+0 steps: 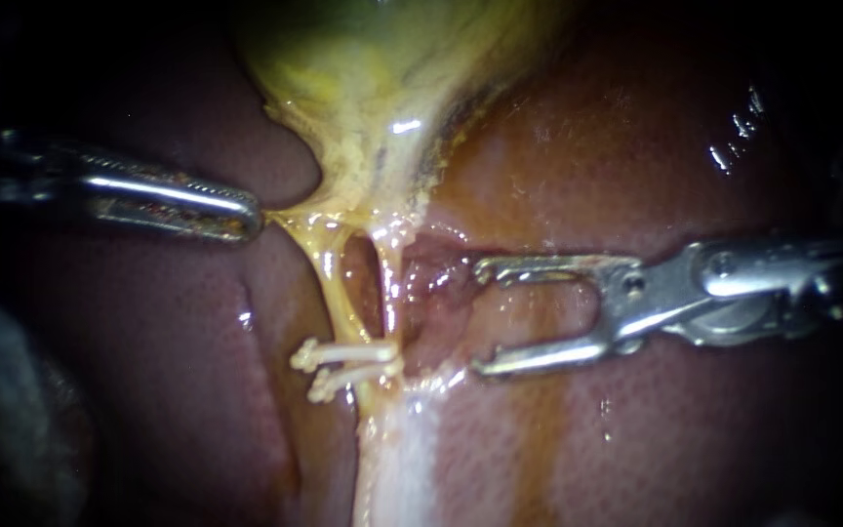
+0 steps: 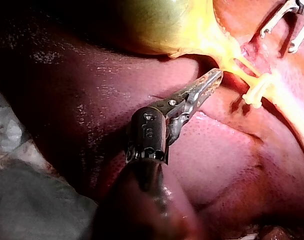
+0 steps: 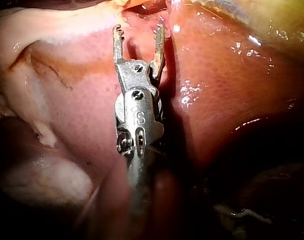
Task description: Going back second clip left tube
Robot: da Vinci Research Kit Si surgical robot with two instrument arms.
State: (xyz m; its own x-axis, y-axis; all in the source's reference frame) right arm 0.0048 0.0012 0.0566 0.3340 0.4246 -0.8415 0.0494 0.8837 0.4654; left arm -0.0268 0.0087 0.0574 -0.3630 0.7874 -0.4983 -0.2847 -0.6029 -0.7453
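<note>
Endoscope view: the left instrument (image 1: 246,217) comes in from the left with its jaws closed on the yellow tissue (image 1: 343,220) at the foot of the gallbladder (image 1: 373,78). The tissue is stretched toward the jaws. The right instrument (image 1: 481,318) comes in from the right, jaws wide apart and holding nothing, with the tips near the right tube (image 1: 389,293) but apart from it. The left tube (image 1: 332,283) runs down from the yellow tissue. Two pale clips (image 1: 343,366) sit across its lower end, one just under the other.

Left wrist view only: the toothed left jaws lie together on the yellow strand. A grey-green cloth (image 2: 37,200) lies beside the liver (image 2: 217,150), near the shaft.

Right wrist view only: the right jaws are seen from behind, forked, over bare liver, with pale tissue to one side.

Surface: the liver is dark red, wet and glinting. Beyond the lit field the surroundings are dark.
</note>
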